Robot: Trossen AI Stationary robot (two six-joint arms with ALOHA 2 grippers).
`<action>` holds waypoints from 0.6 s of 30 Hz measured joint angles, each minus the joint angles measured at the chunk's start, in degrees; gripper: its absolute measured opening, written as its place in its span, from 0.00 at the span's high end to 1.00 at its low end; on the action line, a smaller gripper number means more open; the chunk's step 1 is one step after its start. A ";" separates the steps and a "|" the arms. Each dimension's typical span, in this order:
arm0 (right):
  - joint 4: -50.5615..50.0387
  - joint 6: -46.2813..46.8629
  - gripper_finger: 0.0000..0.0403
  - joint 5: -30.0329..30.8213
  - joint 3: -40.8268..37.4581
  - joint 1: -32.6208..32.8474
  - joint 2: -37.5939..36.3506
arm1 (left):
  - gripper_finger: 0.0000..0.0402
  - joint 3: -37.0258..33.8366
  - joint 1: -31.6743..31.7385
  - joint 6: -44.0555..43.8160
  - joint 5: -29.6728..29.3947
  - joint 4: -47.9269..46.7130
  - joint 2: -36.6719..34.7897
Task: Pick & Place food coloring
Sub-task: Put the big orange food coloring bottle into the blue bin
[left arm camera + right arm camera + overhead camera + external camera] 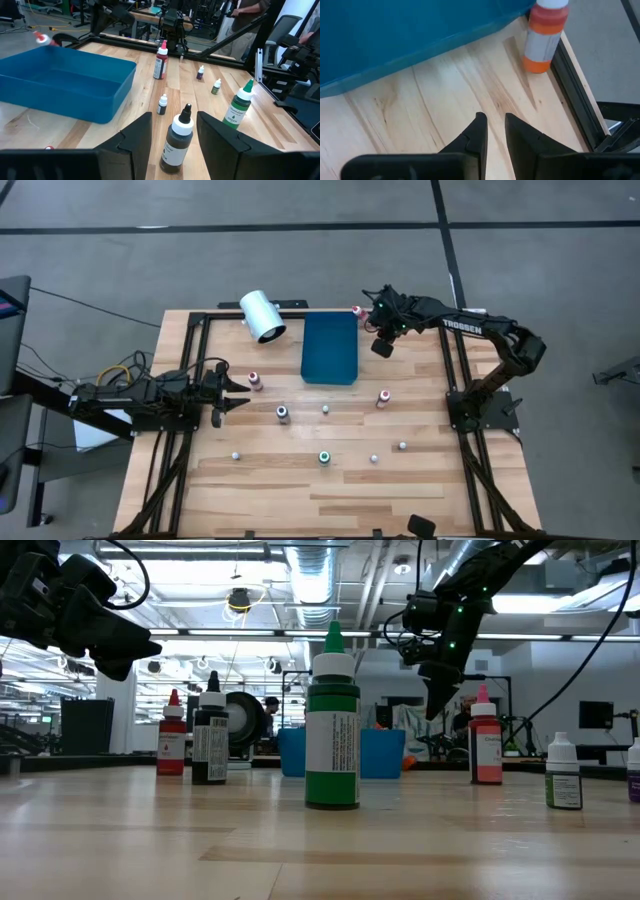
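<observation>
Right hand (492,131), fingers nearly together and empty, apparently hovers beside the orange bottle (545,36); spread wider before descending. Left hand (172,145) waits spread.

Your high view looks straight down on the whole table (300,480), both arms and the blue tray (330,348). Your low view sits at table height, facing level across the boards into the room, with a green bottle (332,720) closest to the lens. Your left wrist view looks forward between its own fingers (132,142) at the same tray and bottles. Your right wrist view hangs close above the table edge, sharing the tray's corner and an orange bottle (545,35)
</observation>
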 joint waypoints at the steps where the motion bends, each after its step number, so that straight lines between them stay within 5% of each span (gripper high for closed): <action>1: 0.36 0.01 0.85 0.00 0.00 0.00 0.00 | 0.63 0.00 -0.02 0.00 0.00 0.00 0.01; 13: 5.60 -1.07 0.85 -0.23 0.00 0.00 -0.02 | 0.63 0.00 -0.01 -0.01 0.00 0.00 0.02; 18: 7.19 -1.49 0.85 -7.11 0.00 -0.46 -0.02 | 0.63 0.00 -0.02 0.41 0.00 0.00 0.01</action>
